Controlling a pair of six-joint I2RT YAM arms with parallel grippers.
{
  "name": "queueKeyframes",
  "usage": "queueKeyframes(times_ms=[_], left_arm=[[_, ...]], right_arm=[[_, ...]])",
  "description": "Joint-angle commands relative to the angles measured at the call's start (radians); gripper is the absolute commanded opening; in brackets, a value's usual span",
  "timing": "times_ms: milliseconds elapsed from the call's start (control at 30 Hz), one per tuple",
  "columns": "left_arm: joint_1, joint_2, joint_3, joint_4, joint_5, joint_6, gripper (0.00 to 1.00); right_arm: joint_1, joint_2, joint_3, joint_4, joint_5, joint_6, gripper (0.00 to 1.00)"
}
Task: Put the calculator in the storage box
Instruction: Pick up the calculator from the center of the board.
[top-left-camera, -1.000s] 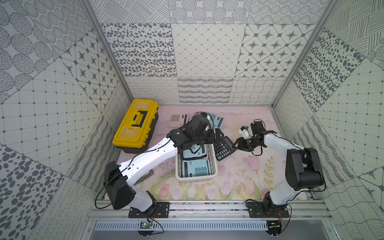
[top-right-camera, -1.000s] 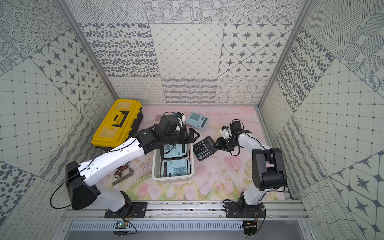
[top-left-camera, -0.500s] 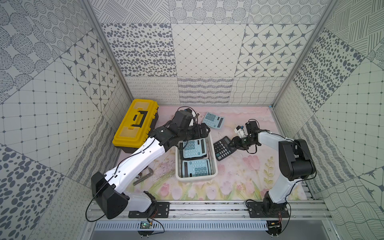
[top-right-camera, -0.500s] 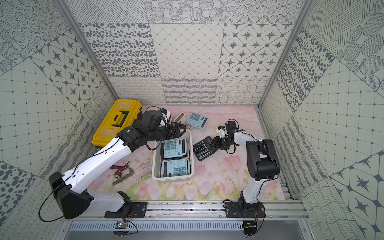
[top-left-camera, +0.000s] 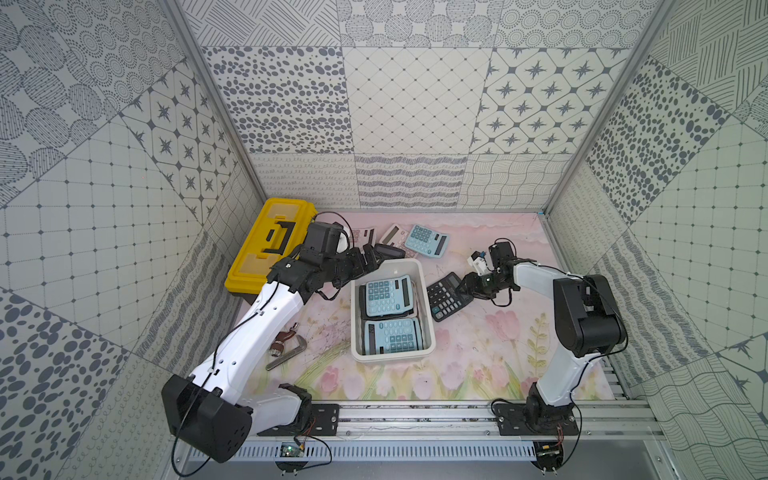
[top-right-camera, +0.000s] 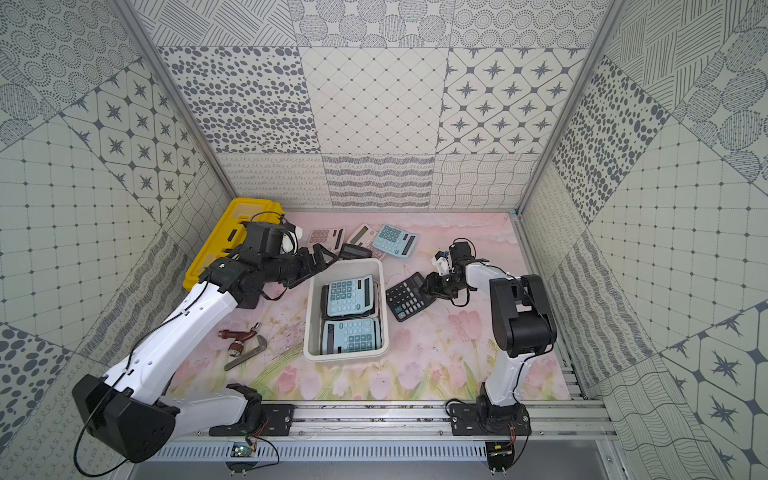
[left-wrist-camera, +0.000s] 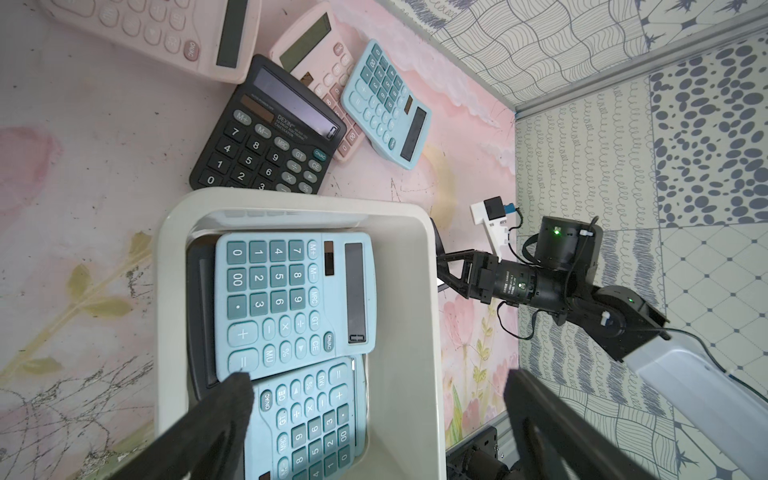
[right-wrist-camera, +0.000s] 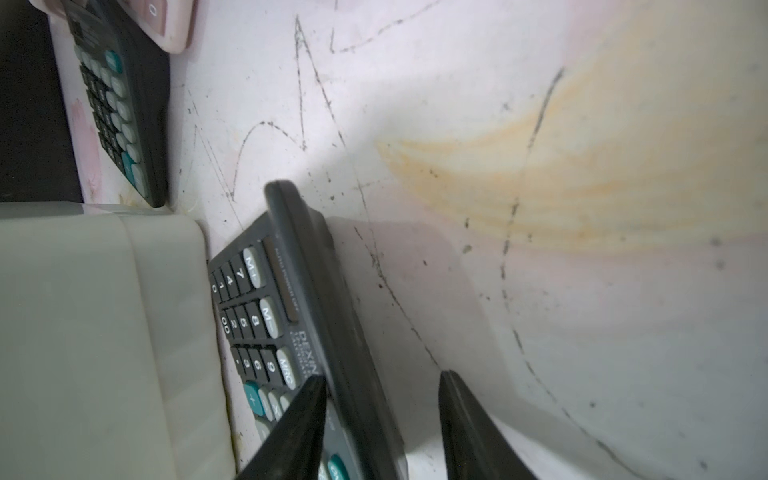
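Observation:
The storage box (top-left-camera: 390, 358) (top-right-camera: 345, 355) is a white tub in the middle of the mat, with two light blue calculators lying in it. A black calculator (top-left-camera: 446, 296) (top-right-camera: 405, 301) (right-wrist-camera: 266, 316) lies on the mat just right of the tub. My right gripper (top-left-camera: 463, 286) (top-right-camera: 428, 284) (right-wrist-camera: 382, 380) straddles its raised display edge. One finger (right-wrist-camera: 299, 415) rests on the key face; the other stands apart over the mat. My left gripper (top-left-camera: 374, 255) (top-right-camera: 322, 257) (left-wrist-camera: 378, 399) hangs wide open and empty over the tub's far left corner.
Behind the tub lie two pink calculators (top-left-camera: 363, 237), a blue one (top-left-camera: 428, 241) and a black one (left-wrist-camera: 270, 137). A yellow-lidded toolbox (top-left-camera: 266, 245) stands at the far left. A red-handled tool and a wrench (top-left-camera: 286, 343) lie left of the tub.
My left arm has drawn back from over the tub to its far left corner. My right gripper has come down onto the black calculator's edge and narrowed slightly.

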Motion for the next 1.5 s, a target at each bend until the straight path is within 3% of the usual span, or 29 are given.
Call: queueKeyframes(times_ms=[0, 267, 700, 867, 1200, 1467], left_arm=[[0.028, -0.030, -0.028, 0.001, 0.063, -0.013, 1.00], [0.035, -0.038, -0.057, 0.042, 0.079, -0.046, 1.00], [0.038, -0.052, -0.075, 0.048, 0.064, -0.046, 1.00], [0.044, -0.078, -0.086, 0.025, 0.023, -0.036, 1.00], [0.051, -0.152, -0.129, 0.006, -0.054, -0.042, 1.00], [0.058, -0.206, -0.170, -0.001, -0.082, -0.051, 1.00]], right_arm=[[0.015, 0.010, 0.020, 0.038, 0.020, -0.018, 0.48], [0.024, -0.025, 0.006, 0.036, 0.084, -0.014, 0.32], [0.020, -0.267, -0.004, -0.072, 0.238, 0.016, 0.00], [0.020, -0.398, 0.021, -0.143, 0.245, 0.046, 0.00], [0.044, -0.643, 0.074, -0.213, 0.121, 0.184, 0.00], [0.189, -0.744, 0.087, -0.211, 0.090, 0.343, 0.00]])
